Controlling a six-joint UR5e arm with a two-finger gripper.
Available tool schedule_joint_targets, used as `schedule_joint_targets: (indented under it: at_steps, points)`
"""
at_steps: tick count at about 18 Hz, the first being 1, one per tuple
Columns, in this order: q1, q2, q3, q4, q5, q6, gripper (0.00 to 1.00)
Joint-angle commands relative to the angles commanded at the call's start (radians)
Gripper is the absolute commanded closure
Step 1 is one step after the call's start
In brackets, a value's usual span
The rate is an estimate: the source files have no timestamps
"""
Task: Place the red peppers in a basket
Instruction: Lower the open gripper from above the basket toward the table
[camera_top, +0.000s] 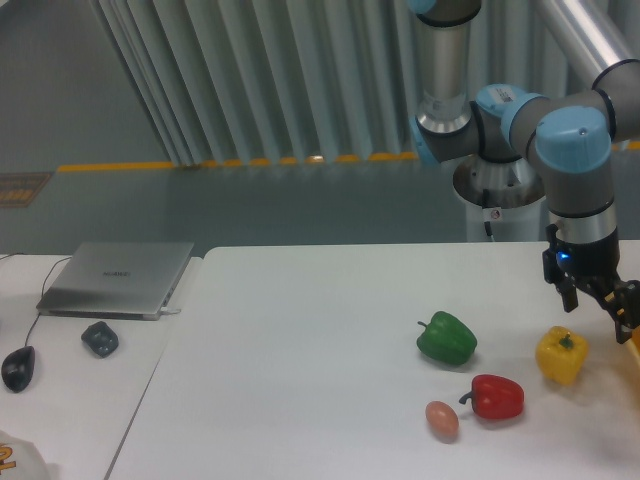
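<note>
The red pepper (496, 397) lies on the white table (320, 330) at the front right, glossy, with a short dark stem pointing left. My gripper (597, 303) hangs above the table's right side, above and to the right of the red pepper and high above the yellow pepper (560, 356). Its jaws stand apart with nothing between them. Only a sliver of the orange-yellow basket (634, 345) shows at the right edge of the frame, right of the yellow pepper.
A green pepper (446, 339) lies left of the yellow one. A small pinkish-brown egg-shaped item (441, 420) sits just left of the red pepper. On the left table are a closed laptop (118, 277), a dark small object (100, 339) and a mouse (17, 368).
</note>
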Motion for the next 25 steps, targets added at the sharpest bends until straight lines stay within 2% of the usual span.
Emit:
schedule_joint_targets:
  at_steps: [5, 11, 14, 21, 23, 25]
  points:
    - [0.0, 0.0, 0.003, 0.0, 0.0, -0.002, 0.0]
    - [0.005, 0.002, -0.011, 0.026, -0.075, -0.018, 0.0]
    - [0.006, 0.0, -0.014, 0.023, -0.064, -0.023, 0.0]
    - [0.002, -0.008, -0.029, 0.026, -0.095, -0.195, 0.0]
    - [-0.005, -0.012, -0.049, 0.061, -0.118, -0.213, 0.0]
    - [-0.04, -0.035, -0.057, 0.139, -0.098, -0.256, 0.0]
